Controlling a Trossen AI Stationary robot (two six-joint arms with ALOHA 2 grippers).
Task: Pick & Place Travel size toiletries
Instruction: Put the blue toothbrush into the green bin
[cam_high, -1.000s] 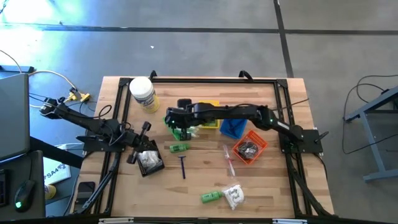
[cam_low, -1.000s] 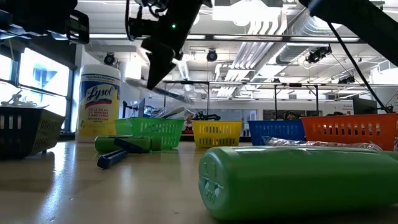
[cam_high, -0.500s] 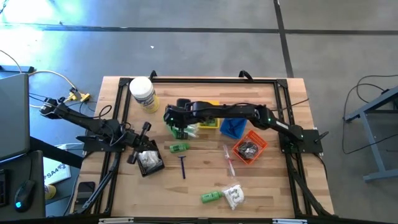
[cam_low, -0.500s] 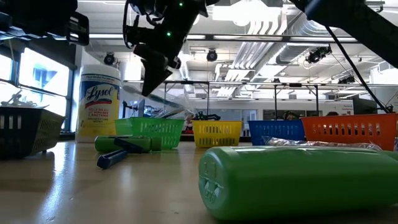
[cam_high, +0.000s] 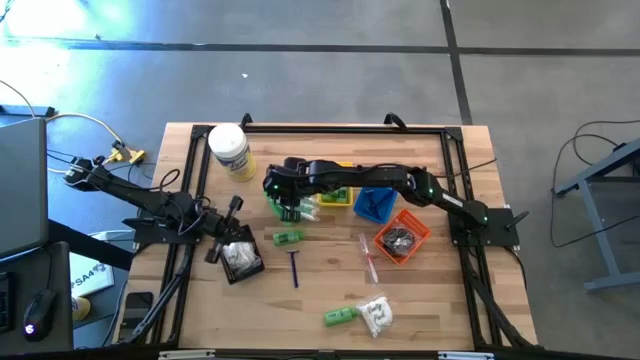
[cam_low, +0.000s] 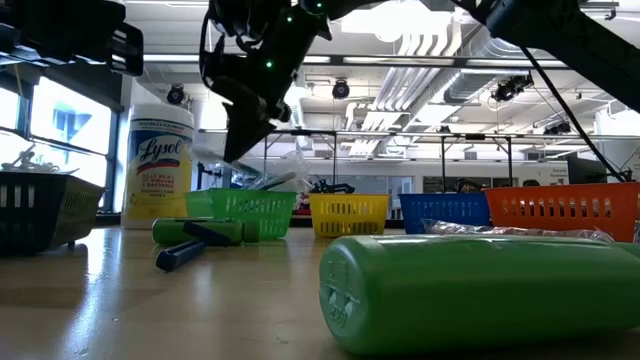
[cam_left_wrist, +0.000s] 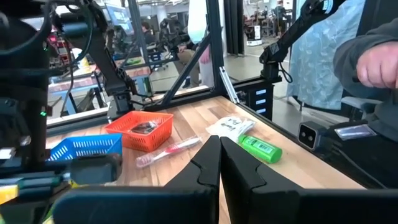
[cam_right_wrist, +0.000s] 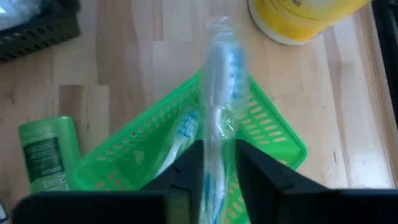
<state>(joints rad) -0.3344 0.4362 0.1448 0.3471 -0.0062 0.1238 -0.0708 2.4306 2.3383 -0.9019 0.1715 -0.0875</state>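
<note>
My right gripper (cam_high: 289, 204) (cam_right_wrist: 219, 147) hangs over the green basket (cam_high: 297, 208), pointing steeply down, fingers a little apart. A clear-wrapped blue toothbrush (cam_right_wrist: 219, 81) stands between them, blurred, its head over the basket's far corner. A second wrapped toothbrush (cam_right_wrist: 181, 132) lies in the basket. On the table lie a green bottle (cam_high: 288, 238), a dark razor (cam_high: 294, 266), a wrapped red stick (cam_high: 368, 258), another green bottle (cam_high: 338, 317) and white sachets (cam_high: 377, 316). My left gripper (cam_high: 234, 206) (cam_left_wrist: 219, 155) waits shut at the left, above the black basket (cam_high: 241, 261). My right gripper has the wrapped toothbrush's handle (cam_right_wrist: 217, 163) between its two fingers, which come from above, slanting down and along the stick. The stick is blurred while the basket behind it is sharp. Whether the fingers still touch it, I cannot tell.
A big white jar (cam_high: 229, 150) stands at the far left. Yellow (cam_high: 340, 168), blue (cam_high: 374, 205) and orange (cam_high: 402, 237) baskets sit in a row right of the green one. A person's hand (cam_left_wrist: 376, 65) shows beyond the table's near edge.
My right gripper has gone a little toward the table's left edge and down over the green basket, rolling slightly, with the wrapped toothbrush between its fingers.
</note>
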